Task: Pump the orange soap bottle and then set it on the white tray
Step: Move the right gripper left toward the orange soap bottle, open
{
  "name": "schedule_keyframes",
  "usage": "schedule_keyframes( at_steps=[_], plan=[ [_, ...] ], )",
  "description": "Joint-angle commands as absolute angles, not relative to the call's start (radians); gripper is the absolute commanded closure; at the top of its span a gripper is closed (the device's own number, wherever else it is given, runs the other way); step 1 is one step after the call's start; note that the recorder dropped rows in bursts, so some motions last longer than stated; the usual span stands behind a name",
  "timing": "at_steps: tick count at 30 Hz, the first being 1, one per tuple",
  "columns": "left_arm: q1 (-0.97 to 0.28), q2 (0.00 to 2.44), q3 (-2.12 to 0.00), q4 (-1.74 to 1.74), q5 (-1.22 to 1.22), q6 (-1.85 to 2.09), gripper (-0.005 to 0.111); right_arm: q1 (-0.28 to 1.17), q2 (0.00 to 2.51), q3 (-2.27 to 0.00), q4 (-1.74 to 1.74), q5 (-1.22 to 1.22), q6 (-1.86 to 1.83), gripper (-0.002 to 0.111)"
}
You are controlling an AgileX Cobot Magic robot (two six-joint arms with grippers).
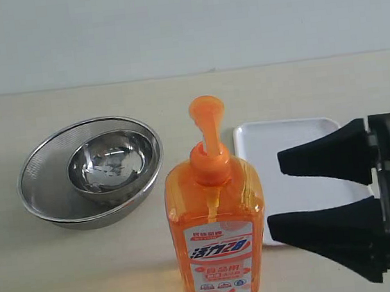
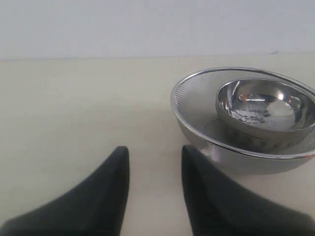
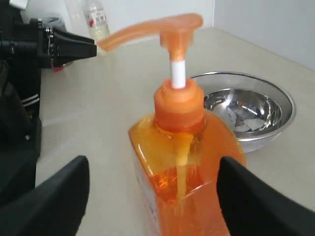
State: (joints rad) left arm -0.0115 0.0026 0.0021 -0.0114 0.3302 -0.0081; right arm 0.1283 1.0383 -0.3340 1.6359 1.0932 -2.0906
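Nearest you, the bottle (image 1: pixel 219 241) stands upright at the near edge, mid-table, off the tray (image 1: pixel 284 133), which lies just right of it and farther back. Your right gripper (image 1: pixel 275 193) faces it from the right, jaws wide, tips just short of its side.

From the left wrist, the left gripper (image 2: pixel 155 150) is spread and empty near the bowl (image 2: pixel 197 113).

From the right wrist, the fingers (image 3: pixel 59 196) frame the bottle without touching it. Its long axis is vertical, pump on top, and the right arm is nearer.

Can't see bottle (image 1: pixel 214 207) base, cut off at near edge; near-right corner of tray (image 1: pixel 285 140) hidden behind right gripper (image 1: pixel 275 195); label (image 1: pixel 219 258) small print unreadable.
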Motion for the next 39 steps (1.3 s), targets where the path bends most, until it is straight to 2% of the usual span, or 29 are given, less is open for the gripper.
schedule_keyframes(
  at_steps=[1, 16, 22, 30, 39],
  plan=[
    [-0.009, 0.0, 0.0, -0.009, 0.314, -0.012, 0.073, 0.179, 1.095, -0.327, 1.666, 0.97, -2.128, 0.042],
    [-0.009, 0.0, 0.0, -0.009, 0.314, -0.012, 0.073, 0.186, 1.108, -0.361, 1.681, 0.937, -2.128, 0.042],
    [-0.009, 0.0, 0.0, -0.009, 0.314, -0.012, 0.073, 0.239, 1.108, -0.361, 1.712, 0.927, -2.128, 0.03],
    [-0.009, 0.0, 0.0, -0.009, 0.314, -0.012, 0.073, 0.311, 1.108, -0.361, 1.732, 0.775, -2.128, 0.03],
    [-0.009, 0.0, 0.0, -0.009, 0.314, -0.012, 0.073, 0.311, 1.108, -0.372, 1.744, 0.769, -2.128, 0.03]
  ],
)
